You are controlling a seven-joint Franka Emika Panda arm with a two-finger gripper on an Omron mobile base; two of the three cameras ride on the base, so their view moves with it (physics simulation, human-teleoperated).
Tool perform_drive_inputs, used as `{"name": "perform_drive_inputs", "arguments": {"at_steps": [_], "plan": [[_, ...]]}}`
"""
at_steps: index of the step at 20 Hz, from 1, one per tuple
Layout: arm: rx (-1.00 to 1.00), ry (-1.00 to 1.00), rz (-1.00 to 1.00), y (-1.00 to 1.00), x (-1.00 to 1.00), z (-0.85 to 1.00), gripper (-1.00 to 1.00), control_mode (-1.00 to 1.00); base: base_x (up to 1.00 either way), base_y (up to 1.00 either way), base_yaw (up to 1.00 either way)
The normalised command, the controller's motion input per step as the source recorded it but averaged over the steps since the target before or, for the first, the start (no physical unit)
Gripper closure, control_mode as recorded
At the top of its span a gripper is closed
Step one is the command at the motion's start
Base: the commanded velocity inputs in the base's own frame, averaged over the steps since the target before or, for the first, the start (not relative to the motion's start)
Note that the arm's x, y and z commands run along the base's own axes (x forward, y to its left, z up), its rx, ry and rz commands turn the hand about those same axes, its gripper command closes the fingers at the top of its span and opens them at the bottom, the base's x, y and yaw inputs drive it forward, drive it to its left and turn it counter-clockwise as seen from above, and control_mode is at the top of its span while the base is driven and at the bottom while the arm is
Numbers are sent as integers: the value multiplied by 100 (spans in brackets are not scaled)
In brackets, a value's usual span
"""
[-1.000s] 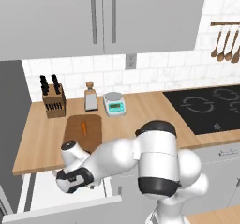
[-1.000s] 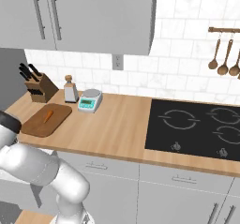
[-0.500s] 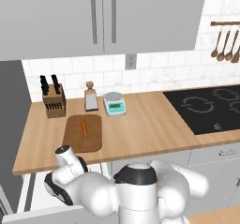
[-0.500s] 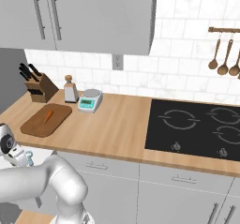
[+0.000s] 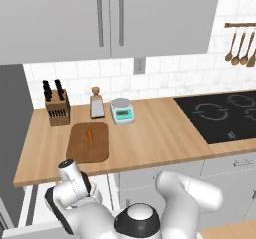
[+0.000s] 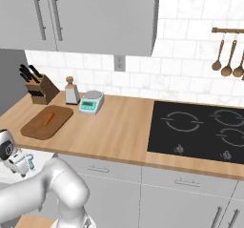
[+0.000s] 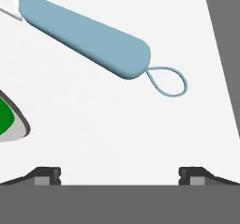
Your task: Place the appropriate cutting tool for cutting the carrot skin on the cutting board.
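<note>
Lowered since a second ago, my gripper (image 7: 120, 174) hangs spread and empty above the peeler (image 7: 89, 38), which lies on the white drawer floor (image 7: 117, 129) beside the green-handled knife (image 7: 9, 120). Carrot (image 5: 90, 135) rests on the cutting board (image 5: 89, 150), countertop (image 5: 150, 133) beyond.

End effector (image 7: 119, 174) lower, seemingly deeper in drawer, over peeler (image 7: 86, 36).
</note>
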Motion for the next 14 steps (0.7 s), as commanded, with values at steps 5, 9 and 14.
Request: {"name": "perform_drive_inputs", "arguments": {"at_steps": [5, 9, 14], "plan": [[2, 0, 1, -7, -62, -10, -100, -100, 0, 0, 0], [3, 1, 3, -19, -75, -14, -100, -100, 0, 0, 0], [2, 8, 1, -10, -65, 0, -100, -100, 0, 0, 0]]}}
